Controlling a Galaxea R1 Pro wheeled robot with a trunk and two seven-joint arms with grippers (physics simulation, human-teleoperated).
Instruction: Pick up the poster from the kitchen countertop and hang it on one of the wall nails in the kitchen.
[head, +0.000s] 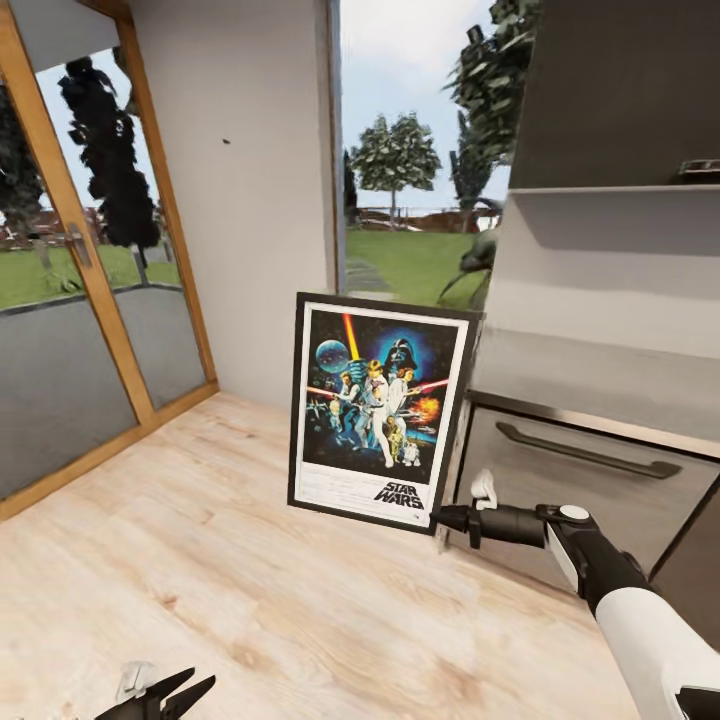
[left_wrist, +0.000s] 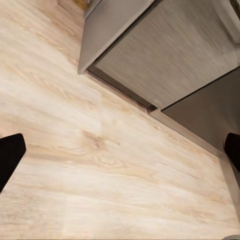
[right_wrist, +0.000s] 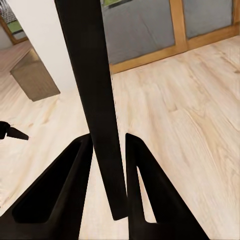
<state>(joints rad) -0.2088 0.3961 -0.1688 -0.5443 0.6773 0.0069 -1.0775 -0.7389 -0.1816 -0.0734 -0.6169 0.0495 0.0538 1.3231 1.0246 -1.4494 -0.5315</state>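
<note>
Carrying is the step in hand: the poster (head: 381, 419) is off the worktop (head: 600, 385), held upright at the centre of the frame above the wooden floor (head: 200, 560). The right gripper (head: 440, 517) pinches its lower right corner, jaws pressed on the black frame's edge (right_wrist: 95, 100). Next, it seems, the robot must reach the wall (head: 250, 180), where a small dark mark at upper left may be a nail (head: 226, 141). The left gripper (head: 170, 694), low at the bottom left, has its jaws spread and empty.
</note>
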